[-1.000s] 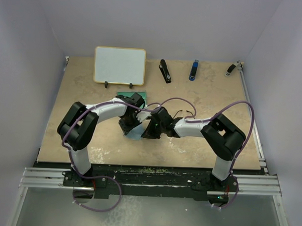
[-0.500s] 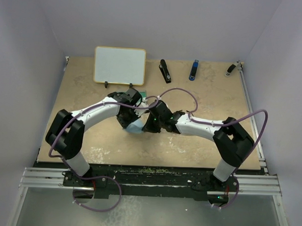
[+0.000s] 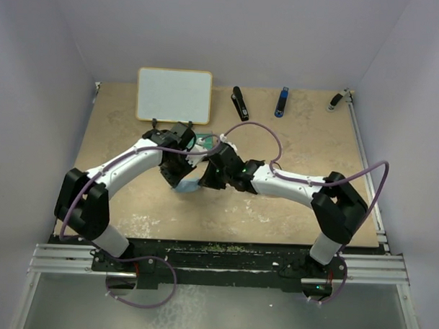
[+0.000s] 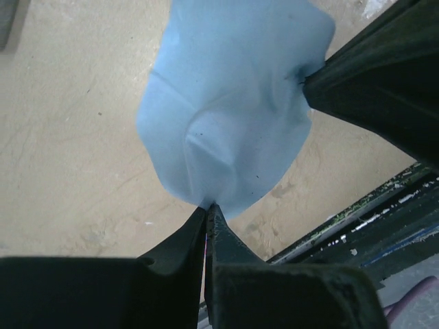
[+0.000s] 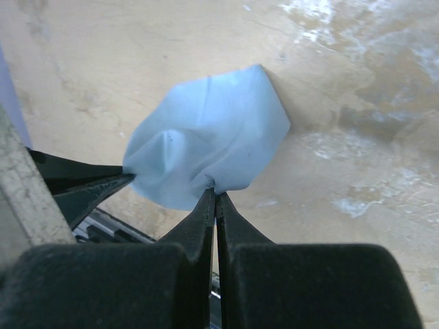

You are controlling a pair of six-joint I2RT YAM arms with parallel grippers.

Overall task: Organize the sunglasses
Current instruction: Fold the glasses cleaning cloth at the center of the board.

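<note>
A light-blue cloth (image 3: 188,187) hangs between my two grippers just above the tan table, left of centre. My left gripper (image 3: 177,179) is shut on one edge of the cloth (image 4: 226,116), pinching it at the fingertips (image 4: 207,205). The right gripper (image 3: 204,183) is shut on another edge of the same cloth (image 5: 206,147), and its dark finger (image 4: 374,82) shows in the left wrist view. The left gripper's finger (image 5: 82,181) shows in the right wrist view. The sunglasses are hidden in every view.
A small whiteboard (image 3: 174,95) stands at the back left. A black stapler (image 3: 239,104), a blue object (image 3: 281,102) and a dark clip-like item (image 3: 337,101) lie along the back edge. Something teal (image 3: 204,142) peeks out behind the two wrists.
Both grippers have moved left and a little towards the back with the cloth held between them. The left arm has stretched out further.
</note>
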